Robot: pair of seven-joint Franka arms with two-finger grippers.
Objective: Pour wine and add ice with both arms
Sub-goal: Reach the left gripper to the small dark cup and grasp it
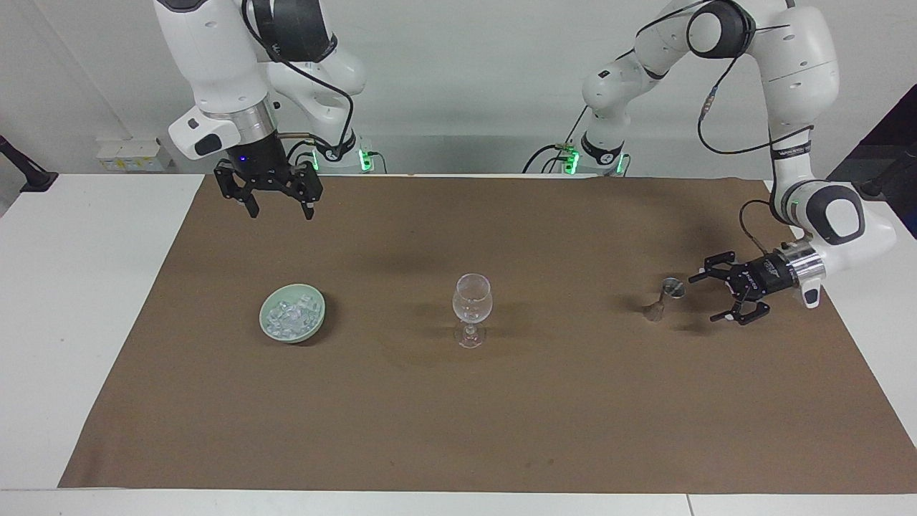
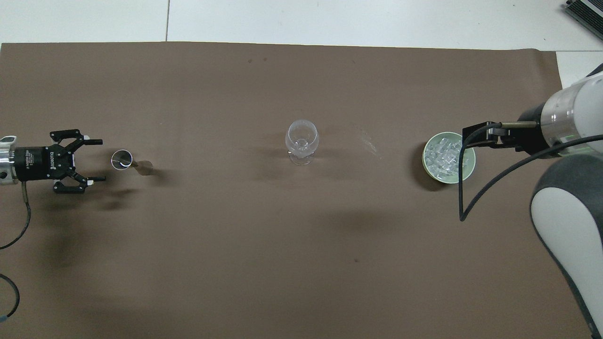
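On the brown mat (image 2: 301, 263) a small metal jigger (image 2: 128, 162) stands toward the left arm's end, a clear wine glass (image 2: 301, 141) at the middle, and a pale green bowl (image 2: 466, 172) of ice (image 2: 443, 157) toward the right arm's end. The left gripper (image 2: 97, 160) lies level just beside the jigger, fingers spread, apart from it. The right arm's wrist (image 2: 560, 122) overlaps the bowl's edge.
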